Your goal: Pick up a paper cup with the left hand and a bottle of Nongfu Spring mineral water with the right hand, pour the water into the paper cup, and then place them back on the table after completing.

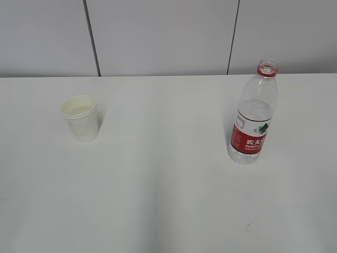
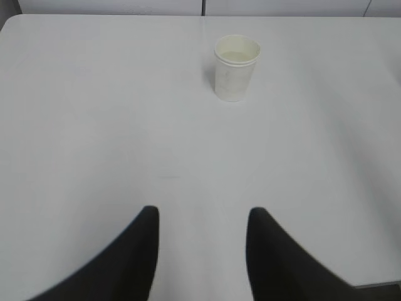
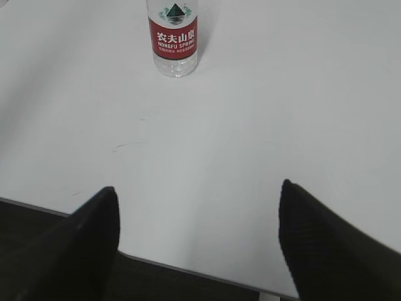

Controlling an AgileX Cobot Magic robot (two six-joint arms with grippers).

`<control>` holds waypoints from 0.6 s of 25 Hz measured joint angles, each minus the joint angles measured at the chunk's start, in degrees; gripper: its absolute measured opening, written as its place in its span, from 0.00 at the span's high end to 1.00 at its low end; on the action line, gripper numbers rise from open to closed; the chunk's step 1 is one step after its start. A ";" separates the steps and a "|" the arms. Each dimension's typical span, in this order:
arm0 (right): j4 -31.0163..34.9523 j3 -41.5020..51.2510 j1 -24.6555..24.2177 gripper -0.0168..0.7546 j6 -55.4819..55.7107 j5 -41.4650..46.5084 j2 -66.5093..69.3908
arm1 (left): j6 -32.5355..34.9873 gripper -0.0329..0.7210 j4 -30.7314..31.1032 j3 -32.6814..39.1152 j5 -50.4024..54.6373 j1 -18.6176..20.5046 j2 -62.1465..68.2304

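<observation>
**Cup and bottle stand straight ahead of two empty, waiting grippers**

The paper cup (image 1: 80,117) stands upright on the left part of the white table (image 1: 168,200), and the water bottle (image 1: 253,113) stands upright on the right part, well apart from it. The bottle has no cap; its red neck ring is open at the top, and clear water (image 1: 255,113) fills it to about the shoulder. Inside the cup there seems to be a pale liquid surface, but I cannot say for sure how full it is.

From the side camera no arm is to be seen. Each wrist camera shows only its own two dark fingers at the bottom of the picture. The left hand (image 2: 202,257) has its fingers moderately apart with nothing between them. The cup (image 2: 236,67) lies directly in front of it, far across the table and a little to the right of the gap. The right hand (image 3: 197,244) holds its fingers much wider, also empty, near the table edge. The bottle (image 3: 173,37) is straight ahead, slightly left of the middle of the gap, and its top is cut off by the picture.

So each hand is the nearer one to its own object, and both objects have their long axis vertical. In my judgement, the coming move depends on a straight reach forward with level fingers, taking each body from the side. If the cup already holds water, the pouring may be finished and both things set back; from this moment alone I cannot decide it.
</observation>
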 joint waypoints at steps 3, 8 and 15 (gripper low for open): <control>0.00 0.00 0.00 0.22 0.00 0.00 0.00 | 0.00 0.56 0.00 0.00 0.00 0.00 0.00; -0.09 0.00 0.00 0.22 0.00 0.00 0.00 | 0.00 0.56 0.00 0.00 0.00 0.00 0.00; -0.09 0.00 0.00 0.22 0.00 0.00 0.00 | 0.00 0.56 0.00 0.00 0.00 0.00 0.00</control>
